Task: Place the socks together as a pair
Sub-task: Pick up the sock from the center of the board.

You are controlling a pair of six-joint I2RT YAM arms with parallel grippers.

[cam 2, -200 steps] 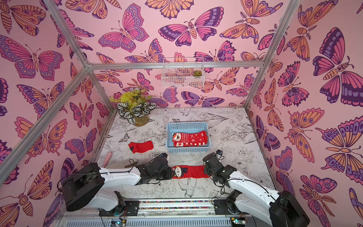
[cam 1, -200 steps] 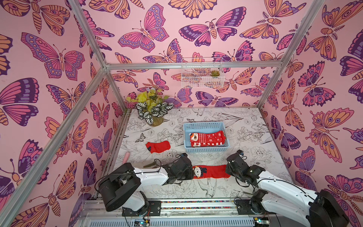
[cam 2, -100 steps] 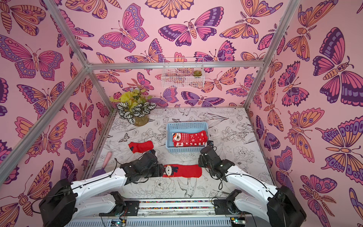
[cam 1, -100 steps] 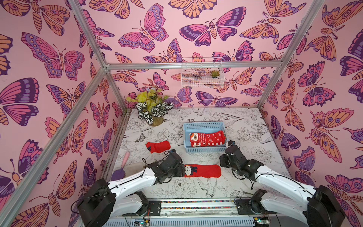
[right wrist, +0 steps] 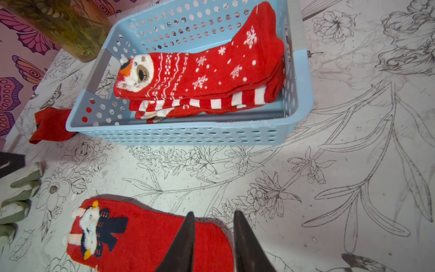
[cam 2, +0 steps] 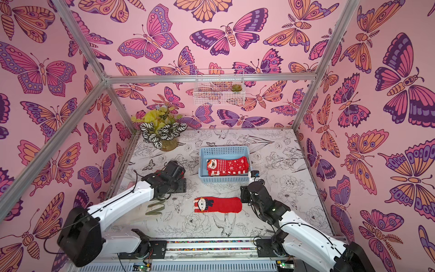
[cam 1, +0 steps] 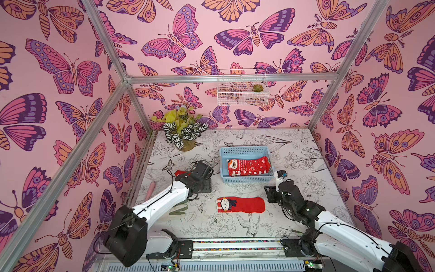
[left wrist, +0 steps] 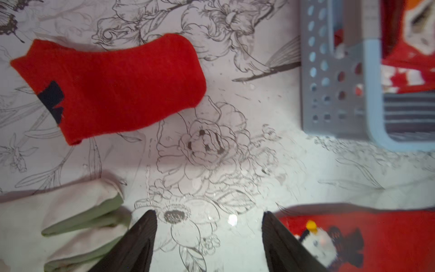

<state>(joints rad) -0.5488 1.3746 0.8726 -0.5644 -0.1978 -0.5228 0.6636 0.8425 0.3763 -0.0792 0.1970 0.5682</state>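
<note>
Loose red sock [left wrist: 113, 84] should be pinched at its edge by my spread, empty left gripper [left wrist: 208, 214], then laid squarely over its figure-faced mate [cam 1: 242, 205].

Looks like a robotics lab test cell dressed up as a home corner, not a lived-in room. Boxed in by a bare aluminium frame [cam 1: 176, 80] carrying pink butterfly-print panels [cam 1: 235, 23] at the back and on both sides. Floored with a counter [cam 1: 294, 150] covered in line-drawn flowers and birds. Fitted along the near edge with a metal rail [cam 1: 235, 245], with a white left arm [cam 1: 164, 202] and right arm [cam 1: 341, 233] mounted on it, loose cables and a small bare circuit board [cam 1: 170, 267] nearby. Dressed with household props: a potted plant [cam 1: 182, 131], a wire basket [cam 1: 242, 94] hung on the back panel, a blue plastic basket [cam 1: 243, 148].
</note>
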